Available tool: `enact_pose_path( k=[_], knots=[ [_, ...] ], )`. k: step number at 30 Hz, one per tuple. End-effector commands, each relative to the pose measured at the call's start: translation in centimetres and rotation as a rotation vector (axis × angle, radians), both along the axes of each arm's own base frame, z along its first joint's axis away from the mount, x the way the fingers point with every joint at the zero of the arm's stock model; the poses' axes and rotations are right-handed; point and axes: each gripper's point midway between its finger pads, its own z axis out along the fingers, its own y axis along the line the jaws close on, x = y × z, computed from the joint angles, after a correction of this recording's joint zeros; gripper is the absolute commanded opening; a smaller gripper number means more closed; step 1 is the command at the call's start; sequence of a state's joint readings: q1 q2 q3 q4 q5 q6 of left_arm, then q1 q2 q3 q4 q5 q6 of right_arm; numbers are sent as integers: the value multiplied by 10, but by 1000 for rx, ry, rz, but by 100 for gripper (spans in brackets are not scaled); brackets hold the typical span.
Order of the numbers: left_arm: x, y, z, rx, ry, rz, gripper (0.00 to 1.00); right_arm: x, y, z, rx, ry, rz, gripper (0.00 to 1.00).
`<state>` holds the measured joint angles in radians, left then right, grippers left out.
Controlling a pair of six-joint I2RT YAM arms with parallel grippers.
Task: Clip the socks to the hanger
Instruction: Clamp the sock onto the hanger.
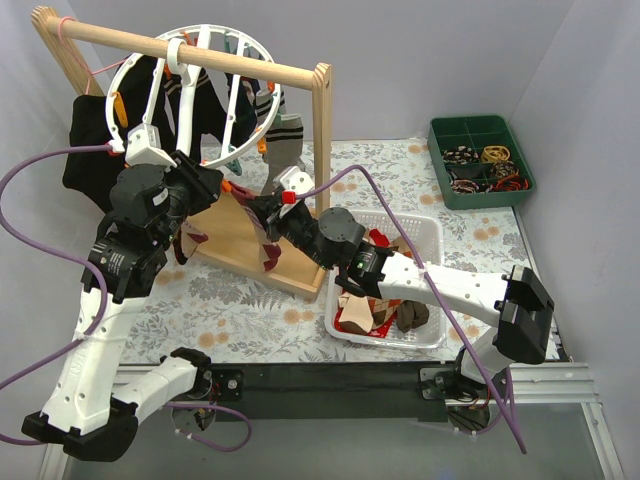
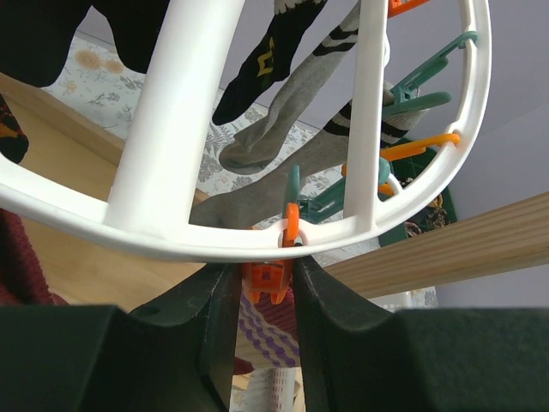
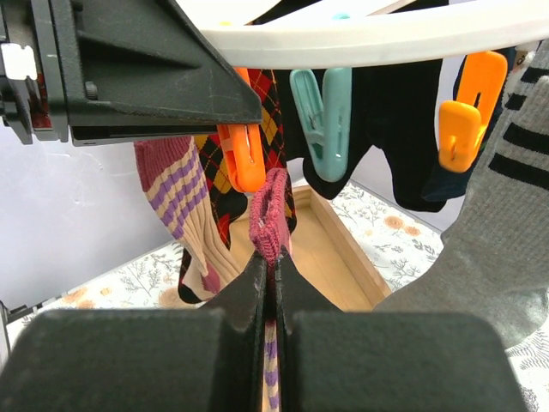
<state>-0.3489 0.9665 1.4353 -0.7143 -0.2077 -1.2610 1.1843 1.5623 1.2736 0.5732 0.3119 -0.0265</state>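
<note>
The white ring hanger (image 1: 150,75) hangs from the wooden rail, with several socks pinned under it. My left gripper (image 2: 266,296) is shut on an orange clothespin (image 2: 268,276) at the ring's lower rim (image 2: 197,245), squeezing the pin's handles. In the right wrist view, that pin (image 3: 243,159) hangs just left of and above a maroon sock cuff (image 3: 274,202). My right gripper (image 3: 273,262) is shut on this maroon sock with purple stripes, holding it up beside the pin. From above, the sock (image 1: 268,250) dangles below the two grippers.
A teal clothespin (image 3: 324,120) and another orange one (image 3: 463,120) hang to the right, next to a grey striped sock (image 3: 506,223). The wooden stand's base (image 1: 240,250) lies below. A white basket (image 1: 425,230) holds more socks. A green tray (image 1: 480,125) sits at the far right.
</note>
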Motion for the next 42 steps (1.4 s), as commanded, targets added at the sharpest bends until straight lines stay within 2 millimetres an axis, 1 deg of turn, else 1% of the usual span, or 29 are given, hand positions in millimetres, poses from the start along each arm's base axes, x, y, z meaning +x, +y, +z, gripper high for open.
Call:
enact_pose_path(
  k=[1, 5, 12, 21, 26, 29, 35, 39, 42],
  knots=[
    [3, 8, 20, -28, -59, 52, 0, -3, -1, 37, 103, -38, -6, 1],
    [2, 8, 25, -39, -72, 52, 0, -2, -2, 29, 91, -28, -12, 1],
    [2, 7, 24, -49, -71, 46, 0, -1, -3, 29, 100, -24, -18, 1],
    [-2, 9, 34, -70, -103, 54, 0, -2, -3, 21, 89, -13, -20, 1],
    [-1, 9, 34, -74, -103, 55, 0, -1, -3, 23, 93, -14, -21, 1],
    [-1, 8, 35, -80, -105, 51, 0, -1, -3, 19, 87, -12, -23, 1],
    [1, 6, 27, -81, -85, 52, 0, -1, -4, 26, 100, -17, -21, 1],
    [1, 11, 32, -85, -104, 71, 0, -2, -3, 23, 94, -15, -18, 1],
    [1, 10, 35, -85, -110, 66, 0, -2, -2, 20, 91, -12, -18, 1]
  ],
)
